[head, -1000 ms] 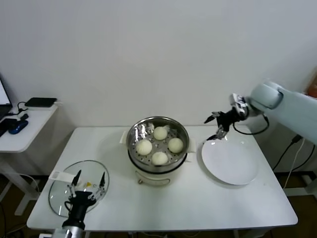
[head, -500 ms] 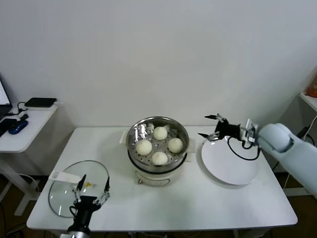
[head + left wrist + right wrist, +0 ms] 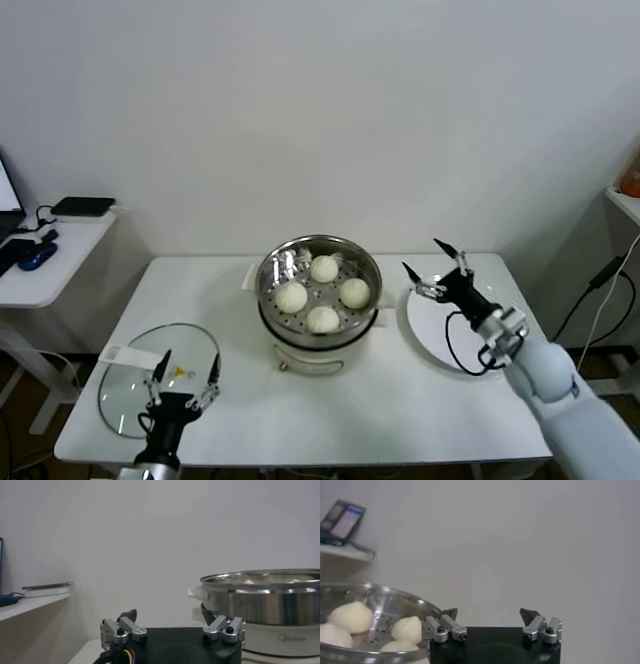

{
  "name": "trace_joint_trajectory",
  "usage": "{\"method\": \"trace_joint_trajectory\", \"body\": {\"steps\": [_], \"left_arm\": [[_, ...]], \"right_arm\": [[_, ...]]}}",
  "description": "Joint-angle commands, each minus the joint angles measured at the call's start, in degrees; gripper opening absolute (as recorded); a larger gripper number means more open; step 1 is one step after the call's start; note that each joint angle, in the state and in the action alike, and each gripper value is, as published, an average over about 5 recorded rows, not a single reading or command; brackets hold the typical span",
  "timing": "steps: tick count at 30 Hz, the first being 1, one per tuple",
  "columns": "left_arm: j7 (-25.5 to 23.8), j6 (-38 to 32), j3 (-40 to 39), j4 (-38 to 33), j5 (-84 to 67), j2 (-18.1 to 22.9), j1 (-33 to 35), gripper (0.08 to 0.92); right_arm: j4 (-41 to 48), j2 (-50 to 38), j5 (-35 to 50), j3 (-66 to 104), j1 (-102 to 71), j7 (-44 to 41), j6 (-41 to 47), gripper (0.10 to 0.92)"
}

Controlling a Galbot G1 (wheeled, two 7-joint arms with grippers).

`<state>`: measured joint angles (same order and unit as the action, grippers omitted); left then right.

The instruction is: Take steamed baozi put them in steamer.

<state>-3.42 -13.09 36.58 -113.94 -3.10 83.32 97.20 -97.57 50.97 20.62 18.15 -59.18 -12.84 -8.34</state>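
Several cream-white baozi point(image 3: 322, 268) lie in the shiny steel steamer point(image 3: 272, 298) on its white pot base at the table's middle. They also show in the right wrist view point(image 3: 349, 617), inside the steamer point(image 3: 385, 598). My right gripper point(image 3: 436, 266) is open and empty, above the far left rim of the white plate point(image 3: 440, 340), just right of the steamer. My left gripper point(image 3: 186, 366) is open and empty near the table's front left, over the glass lid point(image 3: 125, 385). The steamer shows side-on in the left wrist view point(image 3: 265, 600).
A side desk point(image 3: 50, 270) with a black box and a blue mouse stands at the far left. A shelf edge point(image 3: 625, 200) and cables are at the right. The white wall is behind the table.
My right arm has swung down and toward the front; its gripper has shifted slightly nearer, still over the plate's far left rim. The left gripper has barely moved.
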Motion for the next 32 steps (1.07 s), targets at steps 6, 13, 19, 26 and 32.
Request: {"method": "trace_joint_trajectory", "body": {"steps": [6, 13, 19, 26, 32], "left_arm": [[0.88, 1.23, 1.19, 0.83, 0.12, -0.06, -1.12, 0.823], [0.65, 1.36, 1.63, 0.85, -0.51, 0.38, -1.12, 0.823], [-0.56, 1.04, 2.0, 1.25, -0.73, 0.65, -1.24, 0.823], [-0.44, 1.16, 2.33, 1.21, 0.55, 1.08, -0.98, 0.823], [-0.29, 1.34, 2.31, 1.07, 1.21, 1.48, -0.88, 0.823]], "right_arm": [[-8.39, 20.54, -4.53, 16.32, -30.59, 5.57, -10.34, 0.823], [-9.23, 20.85, -3.54, 14.88, -31.91, 4.95, -10.05, 0.823], [-9.52, 20.9, -2.1, 13.81, -31.9, 5.53, -9.8, 0.823], [-9.31, 20.5, -1.19, 13.52, -32.13, 4.99, -10.34, 0.823], [-9.2, 20.39, -0.76, 13.39, -31.98, 4.65, -10.56, 0.823]]}}
